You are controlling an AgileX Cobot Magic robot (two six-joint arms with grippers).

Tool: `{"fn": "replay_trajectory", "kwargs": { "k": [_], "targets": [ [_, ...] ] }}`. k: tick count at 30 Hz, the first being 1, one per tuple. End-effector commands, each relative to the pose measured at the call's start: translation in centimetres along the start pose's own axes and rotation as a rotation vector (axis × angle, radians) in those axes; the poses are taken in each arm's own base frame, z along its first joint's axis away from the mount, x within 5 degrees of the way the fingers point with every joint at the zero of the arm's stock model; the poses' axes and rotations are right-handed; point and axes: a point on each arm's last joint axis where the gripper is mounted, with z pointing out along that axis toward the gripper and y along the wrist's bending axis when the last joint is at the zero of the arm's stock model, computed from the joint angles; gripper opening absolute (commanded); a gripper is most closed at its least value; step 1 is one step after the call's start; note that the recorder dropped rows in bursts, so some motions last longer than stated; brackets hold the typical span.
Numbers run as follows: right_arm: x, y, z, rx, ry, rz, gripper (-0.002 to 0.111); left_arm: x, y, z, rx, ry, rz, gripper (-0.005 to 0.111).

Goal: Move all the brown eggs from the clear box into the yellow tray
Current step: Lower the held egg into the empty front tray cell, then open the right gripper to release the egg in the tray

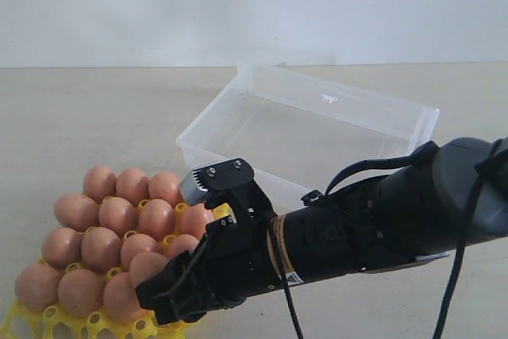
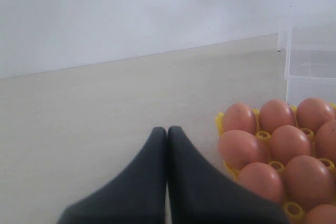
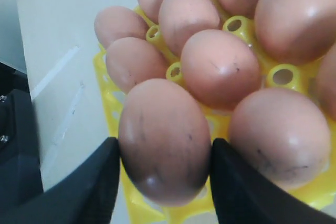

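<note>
Several brown eggs (image 1: 119, 216) fill the yellow tray (image 1: 48, 319) at the lower left of the exterior view. My right gripper (image 3: 165, 148) is shut on one brown egg (image 3: 163, 129), its black fingers (image 3: 100, 177) pressing both sides of it over the tray's edge (image 3: 107, 98). Whether that egg rests in a cup I cannot tell. In the exterior view the right gripper (image 1: 171, 291) reaches across to the tray's near right corner. The clear box (image 1: 214, 156) behind it holds no eggs. My left gripper (image 2: 167, 130) is shut on nothing, beside the tray (image 2: 219, 121) and its eggs (image 2: 239, 148).
The right arm (image 1: 381, 220) stretches low across the table in front of the clear box. The box stands open at the top. A corner of the clear box (image 2: 310, 66) shows behind the tray in the left wrist view. A white wall bounds the table at the rear.
</note>
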Motion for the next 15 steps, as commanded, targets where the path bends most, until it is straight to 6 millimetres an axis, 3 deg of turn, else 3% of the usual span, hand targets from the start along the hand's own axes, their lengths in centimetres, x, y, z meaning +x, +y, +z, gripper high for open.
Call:
{"fn": "replay_trajectory", "kwargs": {
  "k": [1,8,15],
  "targets": [
    [0.17,0.14,0.12,-0.013,0.023,-0.044,0.0,-0.02,-0.02,0.01,0.005,-0.011,0.001,-0.004],
    [0.43,0.04,0.11,-0.002,0.051,-0.075,0.003,-0.02,-0.02,0.01,0.005,-0.011,0.001,-0.004],
    [0.54,-0.36,0.1,0.04,0.065,-0.076,0.038,-0.02,-0.02,0.01,0.005,-0.011,0.001,-0.004]
  ]
}}
